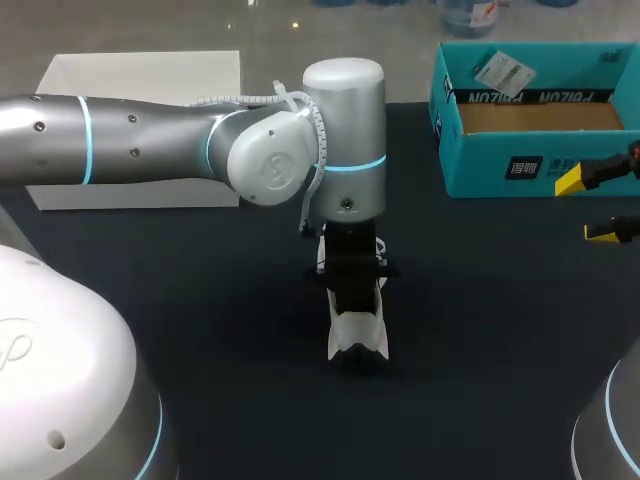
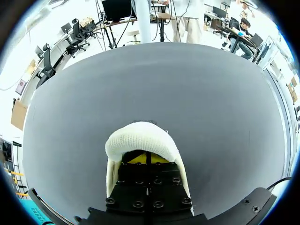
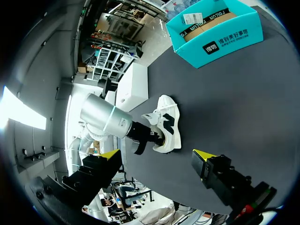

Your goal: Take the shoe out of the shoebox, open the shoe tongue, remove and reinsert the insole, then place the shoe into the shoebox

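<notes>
A white shoe with black trim (image 1: 358,335) lies on the black table near the middle. My left gripper (image 1: 350,278) comes straight down into its opening. In the left wrist view the yellow tips of the left gripper (image 2: 146,158) are shut together inside the shoe, under an arched white mesh part (image 2: 138,138); I cannot tell whether anything is pinched. The open teal shoebox (image 1: 500,165) stands at the back right. My right gripper (image 1: 588,206) hangs open just in front of the box, holding nothing. The right wrist view shows the shoe (image 3: 168,123) ahead of the right gripper (image 3: 155,156).
A white box (image 1: 140,90) sits at the back left, behind my left arm (image 1: 130,140). Black tabletop (image 1: 480,330) stretches between the shoe and the right gripper.
</notes>
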Tool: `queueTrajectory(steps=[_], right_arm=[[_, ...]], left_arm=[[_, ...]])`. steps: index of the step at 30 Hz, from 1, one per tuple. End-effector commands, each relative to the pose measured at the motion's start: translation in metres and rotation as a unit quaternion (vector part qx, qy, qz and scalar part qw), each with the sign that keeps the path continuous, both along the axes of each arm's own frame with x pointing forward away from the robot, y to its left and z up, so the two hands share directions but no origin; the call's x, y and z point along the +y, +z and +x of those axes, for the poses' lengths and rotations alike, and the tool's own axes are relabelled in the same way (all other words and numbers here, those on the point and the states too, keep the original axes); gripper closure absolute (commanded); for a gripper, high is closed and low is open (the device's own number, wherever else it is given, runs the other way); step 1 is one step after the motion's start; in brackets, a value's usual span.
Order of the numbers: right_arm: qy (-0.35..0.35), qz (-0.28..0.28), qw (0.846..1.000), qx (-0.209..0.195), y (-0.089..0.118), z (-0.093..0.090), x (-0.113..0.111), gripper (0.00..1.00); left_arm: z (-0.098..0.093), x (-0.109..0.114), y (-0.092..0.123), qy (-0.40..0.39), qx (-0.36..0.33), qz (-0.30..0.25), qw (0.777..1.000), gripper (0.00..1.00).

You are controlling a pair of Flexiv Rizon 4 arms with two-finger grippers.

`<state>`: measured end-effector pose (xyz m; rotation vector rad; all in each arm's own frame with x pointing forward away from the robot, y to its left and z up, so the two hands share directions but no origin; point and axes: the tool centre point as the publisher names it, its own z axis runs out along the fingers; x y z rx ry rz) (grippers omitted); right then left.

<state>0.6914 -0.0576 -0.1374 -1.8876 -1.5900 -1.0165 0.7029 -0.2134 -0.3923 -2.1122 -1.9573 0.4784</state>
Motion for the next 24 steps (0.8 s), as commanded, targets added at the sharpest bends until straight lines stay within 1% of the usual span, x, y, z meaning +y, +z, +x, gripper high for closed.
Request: queueTrajectory(steps=[1, 5, 8, 13, 17, 21, 24], right_arm=[[0.0, -0.001, 1.0, 0.001, -0.001, 0.0, 0.001, 0.0], [0.0, -0.001, 1.0, 0.001, -0.001, 0.0, 0.001, 0.0], [0.0, -0.001, 1.0, 0.001, -0.001, 0.0, 0.001, 0.0], [0.0, -0.001, 1.0, 0.001, -0.001, 0.0, 0.001, 0.0], [0.0, -0.001, 1.0, 0.001, -0.001, 0.0, 0.001, 0.0], [0.0, -0.001, 1.0, 0.001, -0.001, 0.0, 0.001, 0.0], [0.0, -0.001, 1.0, 0.001, -0.001, 0.0, 0.001, 0.0]], left_arm=[[-0.001, -0.008, -0.023, -0.006, 0.019, 0.006, 1.0, 1.0], [-0.001, -0.008, -0.035, -0.007, 0.023, 0.012, 1.0, 1.0], [0.001, -0.008, -0.035, -0.002, 0.015, 0.015, 1.0, 1.0], [0.008, -0.008, -0.013, 0.011, -0.036, 0.005, 0.999, 1.0], [0.013, -0.007, 0.01, 0.018, -0.064, 0.003, 0.998, 1.0], [0.019, -0.008, 0.026, 0.022, -0.085, 0.0, 0.996, 1.0], [0.025, -0.01, 0.032, 0.026, -0.096, -0.005, 0.995, 1.0]])
